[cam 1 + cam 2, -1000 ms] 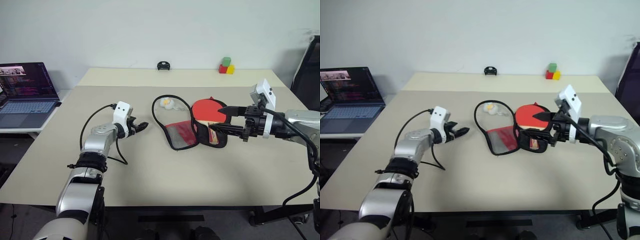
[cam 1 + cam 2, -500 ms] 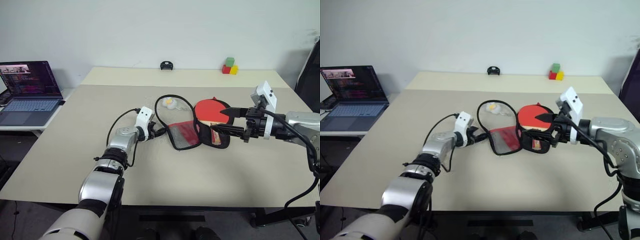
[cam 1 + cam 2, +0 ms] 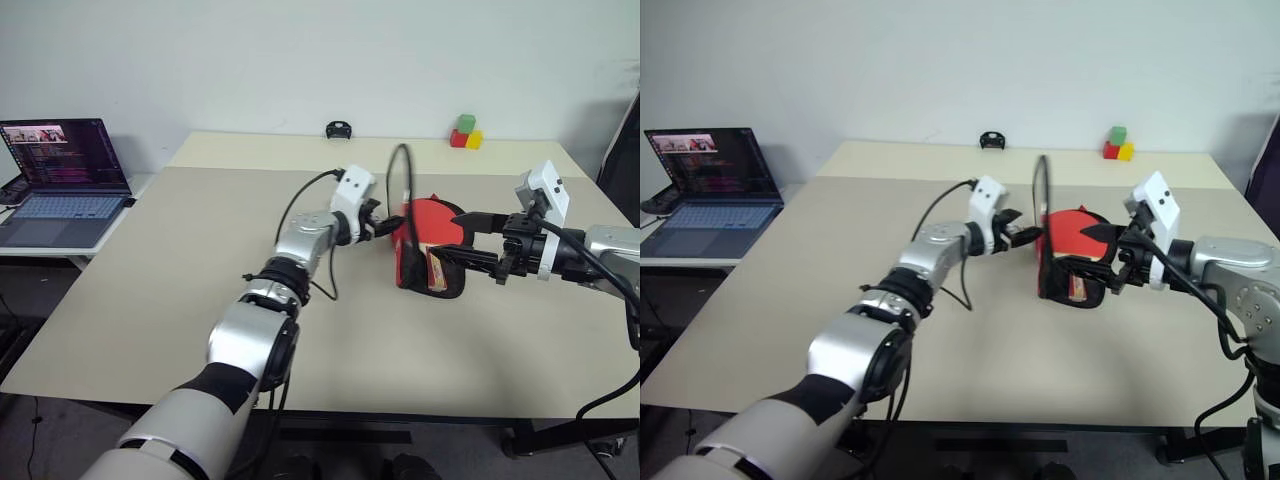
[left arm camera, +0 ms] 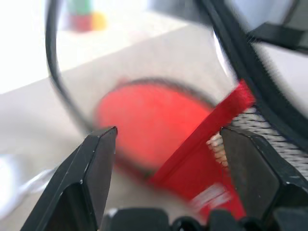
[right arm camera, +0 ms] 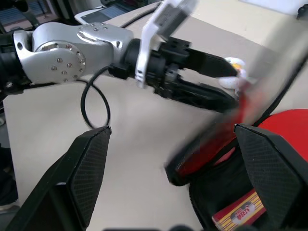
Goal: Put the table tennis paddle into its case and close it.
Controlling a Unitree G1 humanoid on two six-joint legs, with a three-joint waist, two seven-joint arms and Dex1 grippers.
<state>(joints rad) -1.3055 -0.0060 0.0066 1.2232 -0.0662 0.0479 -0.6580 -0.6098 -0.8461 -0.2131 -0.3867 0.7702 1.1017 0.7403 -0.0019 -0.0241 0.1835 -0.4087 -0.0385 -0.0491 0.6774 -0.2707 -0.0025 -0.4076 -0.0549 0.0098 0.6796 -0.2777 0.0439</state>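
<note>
Two arms meet over your table (image 3: 150, 300). The case (image 3: 432, 282) lies at the middle with its mesh flap (image 3: 404, 215) standing up. The table tennis paddle (image 3: 425, 221) sits inside it. Your left gripper (image 3: 385, 224), fingers apart, is at the flap's 9 o'clock side. Your right gripper (image 3: 452, 239), fingers spread wide, is at the case's 3 o'clock side, held above it.

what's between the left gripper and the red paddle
The case's raised flap, its mesh and red panel standing on edge. The left gripper is at it, open, with the paddle just beyond, as seen in the eye views.
</note>
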